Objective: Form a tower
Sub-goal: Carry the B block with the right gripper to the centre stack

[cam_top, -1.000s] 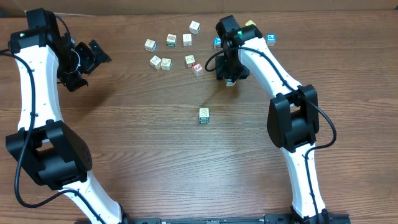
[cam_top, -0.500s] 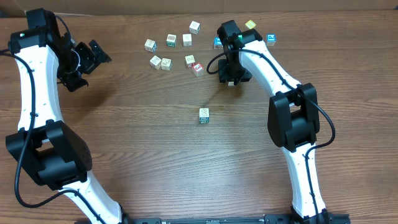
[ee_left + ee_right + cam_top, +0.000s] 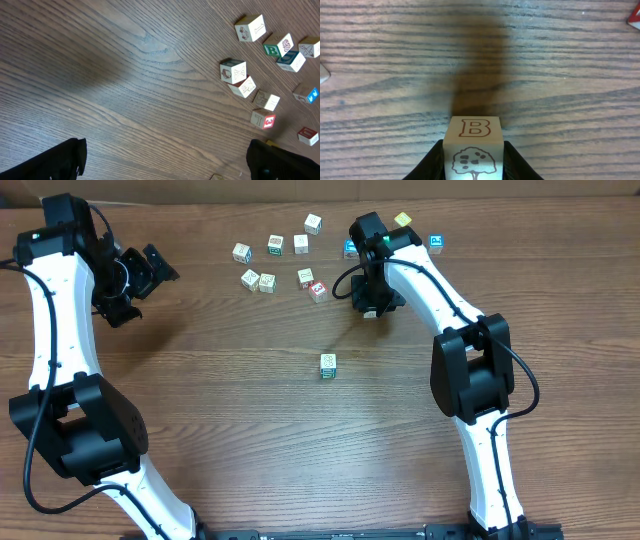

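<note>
tower (image 3: 328,365): small pale wood cube shape w/ green print, square-edged, standing alone near mid counter (image 3: 230,410). from overhead can't tell how many cubes high. nothing touches it.

right claw (image 3: 371,308) is up-counter and to the right of the tower, well apart from it. it's closed in on a b cube (image 3: 472,145): pale wood, a red outlined "b" on one face, a dark tree print on the next. black fingers (image 3: 434,162) press both sides, per the right wrist view. can't tell if the cube rests on the counter or is just off it.

loose cubes (image 3: 267,282) sit scattered along the far side of the counter: pale wood w/ green, red and blue prints, most apart, a few touching.

left claw (image 3: 140,288) is far off at the left side, spread wide, holding nothing. its two dark fingers (image 3: 60,160) show at opposite lower corners of the left wrist view.

counter is brown wood-grain, matte, w/ long streaks.
</note>
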You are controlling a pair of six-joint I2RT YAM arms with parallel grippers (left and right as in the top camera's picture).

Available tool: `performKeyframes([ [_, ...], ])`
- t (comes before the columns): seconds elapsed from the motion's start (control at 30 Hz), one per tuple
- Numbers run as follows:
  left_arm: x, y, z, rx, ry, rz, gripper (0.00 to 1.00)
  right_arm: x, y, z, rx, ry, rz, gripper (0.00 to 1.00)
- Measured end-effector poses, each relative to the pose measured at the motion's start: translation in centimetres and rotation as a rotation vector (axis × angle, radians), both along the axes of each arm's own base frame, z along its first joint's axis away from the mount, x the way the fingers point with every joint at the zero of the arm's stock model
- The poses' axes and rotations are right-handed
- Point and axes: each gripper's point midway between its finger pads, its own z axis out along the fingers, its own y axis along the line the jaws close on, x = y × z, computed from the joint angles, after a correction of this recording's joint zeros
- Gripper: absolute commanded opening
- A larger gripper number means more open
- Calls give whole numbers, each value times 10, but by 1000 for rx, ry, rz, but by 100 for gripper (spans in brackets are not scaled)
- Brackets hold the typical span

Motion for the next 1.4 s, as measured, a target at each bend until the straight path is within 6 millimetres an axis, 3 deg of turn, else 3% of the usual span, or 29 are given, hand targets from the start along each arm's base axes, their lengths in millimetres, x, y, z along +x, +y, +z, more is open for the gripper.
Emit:
performKeyframes([
  [0.13,0,0,0,0,0,0,100,-10,-4,4,-13,36,0,25],
  [0.23,0,0,0,0,0,0,100,-18,-6,18,-15,50,0,25],
  [0.3,0,0,0,0,0,0,99,-23,-7,41,-6,39,0,25],
  [0.43,0,0,0,0,0,0,99,-32,-7,112,51,-60,4,26],
  [0.47,0,0,0,0,0,0,100,-34,-7,138,73,-107,5,26],
  [0.57,0,0,0,0,0,0,100,-38,-8,182,111,-197,7,26],
  [0.67,0,0,0,0,0,0,99,-34,-6,194,131,-243,9,26],
  [0.77,0,0,0,0,0,0,100,-29,-4,176,128,-234,9,26],
  [0.93,0,0,0,0,0,0,100,-33,-5,108,101,-153,1,27],
  [1.17,0,0,0,0,0,0,99,-43,-9,31,85,-115,-14,27],
  [1.27,0,0,0,0,0,0,99,-48,-12,12,79,-115,-17,27],
  [1.4,0,0,0,0,0,0,100,-53,-16,-3,67,-113,-22,44],
])
